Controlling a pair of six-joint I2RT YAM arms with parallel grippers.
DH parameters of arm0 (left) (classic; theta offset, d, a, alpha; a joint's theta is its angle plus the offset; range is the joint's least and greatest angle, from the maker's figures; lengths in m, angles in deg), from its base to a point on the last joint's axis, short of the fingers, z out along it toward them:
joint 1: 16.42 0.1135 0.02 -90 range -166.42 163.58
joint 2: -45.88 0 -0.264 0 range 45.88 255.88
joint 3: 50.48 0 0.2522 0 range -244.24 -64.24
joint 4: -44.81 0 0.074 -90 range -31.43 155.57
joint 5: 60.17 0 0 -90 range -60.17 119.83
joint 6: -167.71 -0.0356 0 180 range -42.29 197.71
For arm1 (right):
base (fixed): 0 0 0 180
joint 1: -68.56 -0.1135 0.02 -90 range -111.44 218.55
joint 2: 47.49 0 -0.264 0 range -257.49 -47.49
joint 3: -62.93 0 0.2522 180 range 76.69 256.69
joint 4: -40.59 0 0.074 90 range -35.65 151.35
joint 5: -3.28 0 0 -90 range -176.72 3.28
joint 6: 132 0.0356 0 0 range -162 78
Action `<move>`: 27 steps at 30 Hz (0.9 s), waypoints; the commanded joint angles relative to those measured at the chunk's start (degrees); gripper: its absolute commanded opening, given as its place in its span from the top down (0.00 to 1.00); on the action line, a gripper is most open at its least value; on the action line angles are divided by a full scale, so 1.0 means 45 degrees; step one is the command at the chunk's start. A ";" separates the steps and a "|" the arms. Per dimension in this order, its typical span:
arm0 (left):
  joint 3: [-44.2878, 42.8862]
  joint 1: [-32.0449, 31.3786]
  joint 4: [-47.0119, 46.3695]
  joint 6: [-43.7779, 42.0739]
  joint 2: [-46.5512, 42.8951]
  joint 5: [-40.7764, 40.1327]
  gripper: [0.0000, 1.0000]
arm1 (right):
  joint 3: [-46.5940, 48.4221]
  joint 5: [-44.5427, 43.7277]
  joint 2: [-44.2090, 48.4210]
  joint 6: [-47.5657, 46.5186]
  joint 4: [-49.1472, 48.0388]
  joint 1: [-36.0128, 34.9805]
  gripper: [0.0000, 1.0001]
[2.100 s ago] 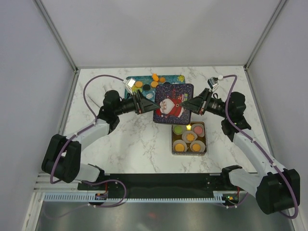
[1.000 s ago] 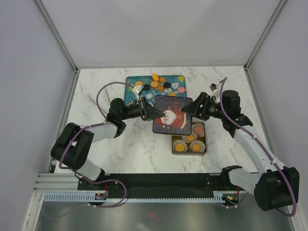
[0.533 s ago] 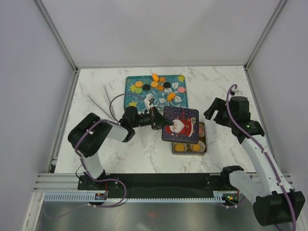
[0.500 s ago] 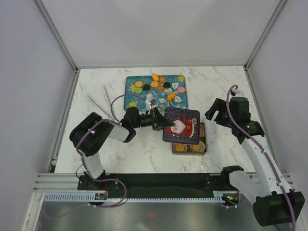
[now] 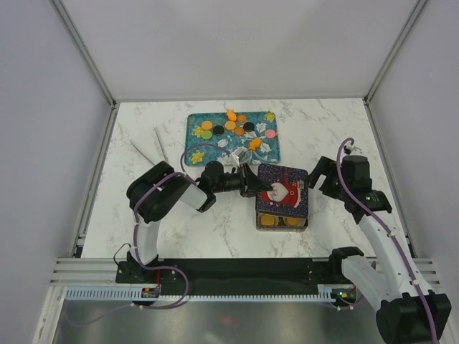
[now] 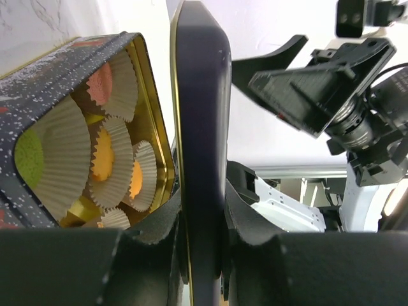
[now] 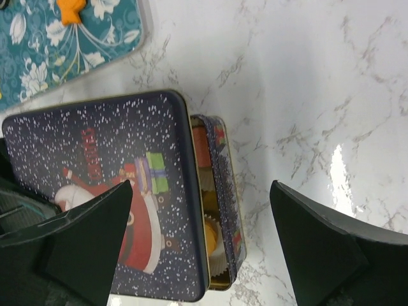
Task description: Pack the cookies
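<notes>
The tin [image 5: 282, 222] stands right of centre, holding white paper cups with orange cookies [image 5: 267, 221]. Its Santa lid [image 5: 283, 190] lies tilted over it, leaving the near and right edge uncovered. My left gripper [image 5: 252, 184] is shut on the lid's left edge. In the left wrist view the lid [image 6: 199, 127] stands edge-on between the fingers [image 6: 153, 223], and the gripper [image 6: 201, 217] is beside the tin [image 6: 137, 83] with its cookies [image 6: 102, 159]. My right gripper [image 5: 315, 179] hangs open just right of the lid, holding nothing. Its view shows the gripper [image 7: 201, 188] above the lid [image 7: 108, 191] and the tin [image 7: 223, 191].
A teal flowered tray [image 5: 197, 143] behind the tin carries several loose cookies [image 5: 231, 126] in orange, black, green and pink. Two thin metal sticks [image 5: 159, 143] lie on the marble at the left. White walls close in the table's sides and back.
My left gripper has carried the lid right and nearer, over the tin. My right gripper let go of the lid's right edge, opened wide and drew back to the right.
</notes>
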 commanded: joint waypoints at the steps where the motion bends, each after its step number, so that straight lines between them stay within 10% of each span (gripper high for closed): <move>1: -0.0531 -0.0158 -0.0793 0.0141 0.0245 -0.0542 0.98 | -0.0675 0.0986 0.0394 0.0378 -0.0806 0.0021 0.02; 27: 0.0425 -0.0666 -0.0304 -0.0270 0.0284 -0.1655 0.98 | -0.3683 0.3565 0.0042 0.2058 -0.4596 0.0020 0.02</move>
